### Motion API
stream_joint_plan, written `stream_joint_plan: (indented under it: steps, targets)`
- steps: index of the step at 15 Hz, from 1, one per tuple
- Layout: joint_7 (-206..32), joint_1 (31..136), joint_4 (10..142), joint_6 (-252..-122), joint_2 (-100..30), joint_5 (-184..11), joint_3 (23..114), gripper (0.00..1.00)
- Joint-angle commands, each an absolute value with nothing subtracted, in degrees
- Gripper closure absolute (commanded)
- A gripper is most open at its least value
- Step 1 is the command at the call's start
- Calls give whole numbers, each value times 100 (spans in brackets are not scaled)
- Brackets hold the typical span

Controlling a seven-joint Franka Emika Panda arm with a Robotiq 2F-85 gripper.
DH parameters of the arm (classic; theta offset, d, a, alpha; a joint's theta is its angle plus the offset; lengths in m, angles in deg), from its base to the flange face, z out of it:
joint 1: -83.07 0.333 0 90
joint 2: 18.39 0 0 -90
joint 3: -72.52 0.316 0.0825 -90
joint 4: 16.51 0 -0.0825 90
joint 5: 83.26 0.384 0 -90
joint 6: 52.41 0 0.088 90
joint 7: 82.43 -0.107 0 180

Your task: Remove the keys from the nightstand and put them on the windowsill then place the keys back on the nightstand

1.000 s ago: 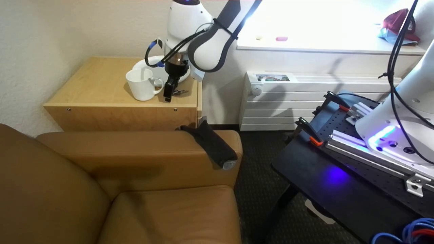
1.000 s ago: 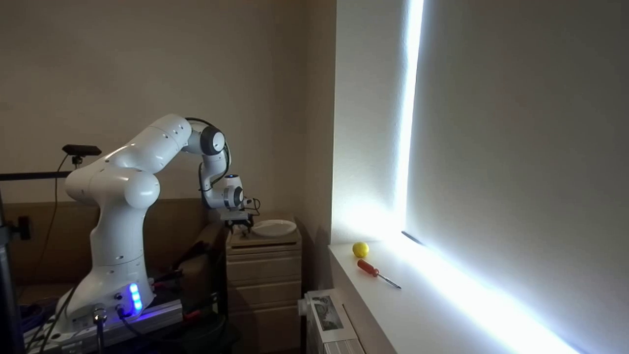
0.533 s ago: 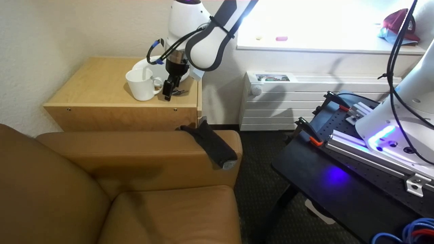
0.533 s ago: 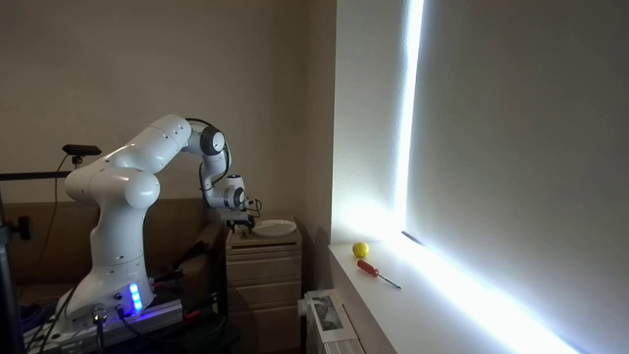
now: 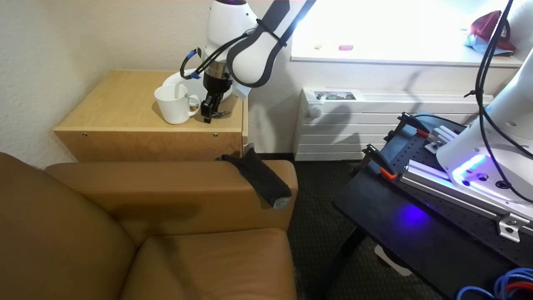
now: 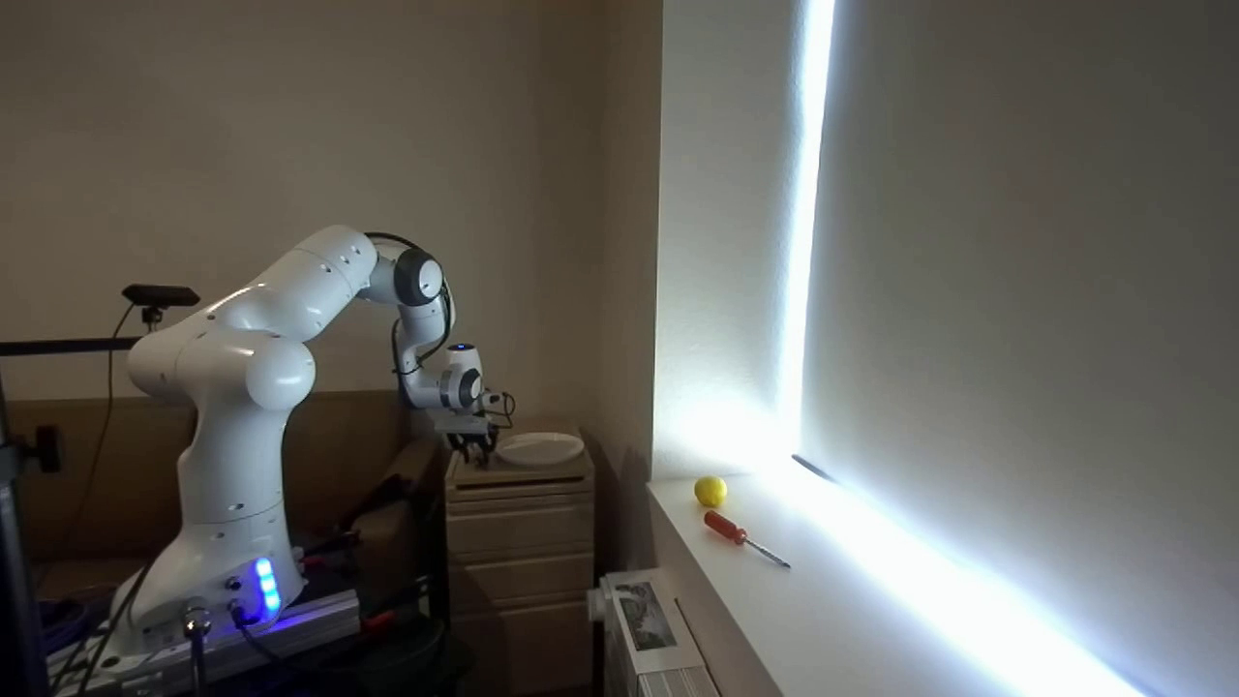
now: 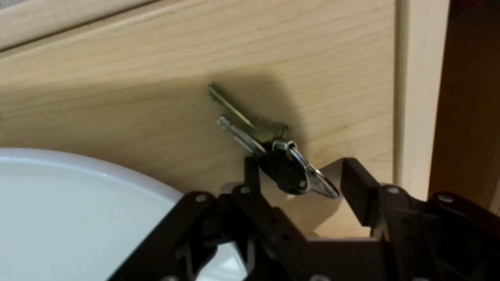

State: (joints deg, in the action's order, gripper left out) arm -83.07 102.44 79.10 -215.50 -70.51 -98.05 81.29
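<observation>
My gripper (image 7: 300,171) narrows around a bunch of keys (image 7: 277,160) atop a light wooden nightstand (image 5: 129,100), its fingers (image 7: 361,195) drawn closer together than they stood half a second ago in an exterior view. They remain apart, with the dark end of the bunch between their tips; whether either one presses on it I cannot tell. The keys appear to rest on the wood, slanting across the gap, near the rim of a white plate (image 7: 105,168) in the wrist view and near a white mug (image 5: 173,106) in an exterior view. The change points to a grasp in the making, the first step of the assignment, with the carry to the windowsill (image 6: 813,629) and the return both yet to come. Because the bunch lies askew, I would judge that a squeeze could swivel it or let the loose blades slip, so a firm close should precede any lift.
</observation>
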Motion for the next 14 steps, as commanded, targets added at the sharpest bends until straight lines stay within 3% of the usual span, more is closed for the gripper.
stream_joint_plan:
  steps: [1,3,5,7,14]
  targets:
    - [-8112,10191,7979,-21429,-6996,-9602,8129,73]
    - [-8115,10152,8007,-21422,-6970,-9569,8103,90]
    - [-8159,10131,8033,-21388,-6940,-9537,8060,100]
    - [-8194,10091,8120,-21239,-6834,-9444,8072,96]
    - [-8298,9879,9132,-20575,-5687,-9240,8016,96]
